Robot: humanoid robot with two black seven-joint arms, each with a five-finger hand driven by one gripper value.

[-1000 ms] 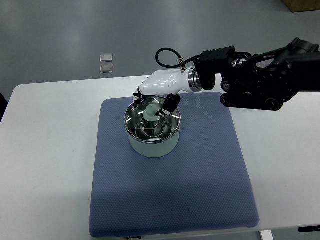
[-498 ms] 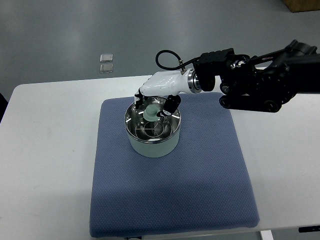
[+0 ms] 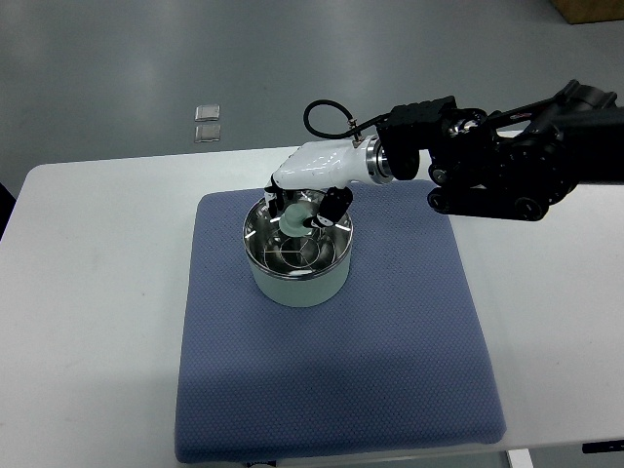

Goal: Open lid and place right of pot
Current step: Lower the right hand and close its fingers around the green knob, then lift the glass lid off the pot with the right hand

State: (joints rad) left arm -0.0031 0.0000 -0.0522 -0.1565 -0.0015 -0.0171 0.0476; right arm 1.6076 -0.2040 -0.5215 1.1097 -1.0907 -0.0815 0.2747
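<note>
Fingers (image 3: 330,207) of your right hand (image 3: 304,195) are around the lid (image 3: 295,242) knob, not yet pinching it (lid seated on the pot (image 3: 297,283), mid-mat), so a slanted lift could drag the pot.

White table (image 3: 107,292) w/ blue mat (image 3: 331,370) flat on it; pot (image 3: 297,273) sits on mat.

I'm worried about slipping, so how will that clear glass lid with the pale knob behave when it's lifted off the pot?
The clear glass lid looks rigid, probably fragile if dropped. Its small rounded pale knob, not yet pinched by the right hand, could slip. The blue mat should cushion it when set down.
</note>
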